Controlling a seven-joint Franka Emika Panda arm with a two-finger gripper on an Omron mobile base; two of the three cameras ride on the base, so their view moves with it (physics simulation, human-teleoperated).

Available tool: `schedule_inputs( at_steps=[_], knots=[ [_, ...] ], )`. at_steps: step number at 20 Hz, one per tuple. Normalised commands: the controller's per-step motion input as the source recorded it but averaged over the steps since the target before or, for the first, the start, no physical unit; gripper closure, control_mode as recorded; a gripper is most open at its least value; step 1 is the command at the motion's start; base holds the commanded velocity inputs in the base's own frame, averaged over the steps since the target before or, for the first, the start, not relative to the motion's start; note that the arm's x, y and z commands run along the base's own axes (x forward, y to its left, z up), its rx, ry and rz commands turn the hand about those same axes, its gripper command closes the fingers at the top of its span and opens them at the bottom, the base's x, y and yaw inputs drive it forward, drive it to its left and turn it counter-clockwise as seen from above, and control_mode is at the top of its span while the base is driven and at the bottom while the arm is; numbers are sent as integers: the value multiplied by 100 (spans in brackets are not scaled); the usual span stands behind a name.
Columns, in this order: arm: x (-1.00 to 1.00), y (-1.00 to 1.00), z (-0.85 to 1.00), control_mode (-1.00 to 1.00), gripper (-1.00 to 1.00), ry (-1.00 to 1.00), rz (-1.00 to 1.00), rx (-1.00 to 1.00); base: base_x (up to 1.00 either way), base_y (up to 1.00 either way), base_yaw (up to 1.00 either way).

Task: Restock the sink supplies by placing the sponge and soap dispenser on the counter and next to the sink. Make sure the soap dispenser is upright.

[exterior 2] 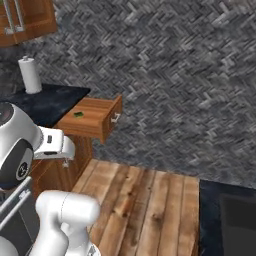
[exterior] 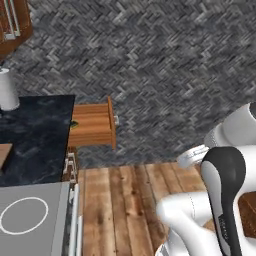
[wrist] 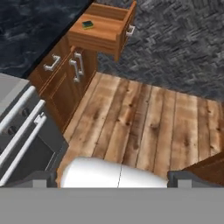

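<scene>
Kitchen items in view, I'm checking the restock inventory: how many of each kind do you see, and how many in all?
Sponge, lying in the open drawer: 1
Paper-towel roll, standing on the counter: 1
Open drawer: 1
Stovetop with a white ring: 1
Total: 4

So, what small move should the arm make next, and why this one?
Probably bring the gripper forward and down over the open drawer. The sponge lies inside that drawer, not yet on the counter, and the gripper is open, holds nothing and is far from it, above the wooden floor. I cannot see the soap dispenser, so the sponge seems the first thing to fetch.
</scene>
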Motion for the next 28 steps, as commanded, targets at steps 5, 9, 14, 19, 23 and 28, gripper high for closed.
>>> schedule_inputs(
  at_steps=[5, 9, 14, 19, 23, 28],
  knots=[
    [0, 0, 0, 100, -100, 0, 0, 0, 77, -11, 57],
    [0, 0, 0, 100, -100, 0, 0, 0, 78, -10, 54],
    [0, 0, 0, 100, -100, 0, 0, 0, 37, -42, 49],
    [0, 0, 0, 100, -100, 0, 0, 0, 40, -30, 50],
    [0, 0, 0, 100, -100, 0, 0, 0, 47, -20, 51],
    [0, 0, 0, 100, -100, 0, 0, 0, 32, -43, 43]
  ],
)
